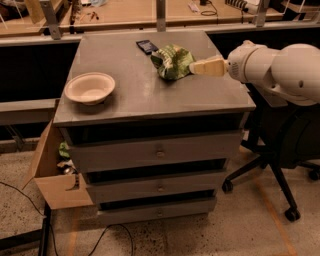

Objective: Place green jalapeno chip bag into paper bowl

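Observation:
The green jalapeno chip bag (pixel 172 61) lies crumpled on the grey cabinet top (pixel 130 85), toward the back and right of centre. The paper bowl (pixel 90 87) sits empty near the cabinet's front left. My gripper (pixel 196 67) comes in from the right on a white arm (pixel 280 67), well above the top, its tan tip right at the bag's right edge. I cannot tell whether it touches the bag.
A small dark flat packet (pixel 148 46) lies behind the bag. The cabinet has drawers (pixel 157 150) below. An open cardboard box (pixel 52 170) stands at its left on the floor. A black office chair (pixel 285 150) is at the right. Wooden desks (pixel 130 12) run behind.

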Robot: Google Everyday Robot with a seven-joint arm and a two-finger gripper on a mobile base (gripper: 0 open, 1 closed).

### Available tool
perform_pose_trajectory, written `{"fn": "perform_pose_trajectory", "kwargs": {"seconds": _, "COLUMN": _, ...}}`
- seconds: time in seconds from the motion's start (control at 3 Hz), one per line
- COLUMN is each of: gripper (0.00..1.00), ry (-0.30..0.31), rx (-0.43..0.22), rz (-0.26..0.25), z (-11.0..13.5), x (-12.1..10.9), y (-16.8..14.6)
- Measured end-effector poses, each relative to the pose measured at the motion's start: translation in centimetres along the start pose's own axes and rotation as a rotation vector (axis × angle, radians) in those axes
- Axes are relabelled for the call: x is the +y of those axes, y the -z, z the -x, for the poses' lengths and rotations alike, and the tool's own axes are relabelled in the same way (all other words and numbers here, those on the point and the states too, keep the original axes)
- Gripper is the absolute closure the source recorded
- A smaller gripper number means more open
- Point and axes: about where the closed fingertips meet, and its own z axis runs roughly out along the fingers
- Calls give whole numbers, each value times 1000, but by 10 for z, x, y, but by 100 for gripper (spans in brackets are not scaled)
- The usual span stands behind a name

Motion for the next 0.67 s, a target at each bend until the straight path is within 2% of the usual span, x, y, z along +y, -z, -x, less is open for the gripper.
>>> {"fn": "perform_pose_trajectory", "kwargs": {"seconds": 0.33, "gripper": 0, "ry": 2, "rx": -3, "rz": -29, "z": -4, "x": -3, "y": -35}}
{"fn": "perform_pose_trajectory", "kwargs": {"seconds": 0.67, "gripper": 0, "ry": 20, "rx": 22, "rz": -4, "z": 0, "x": 0, "y": -67}}
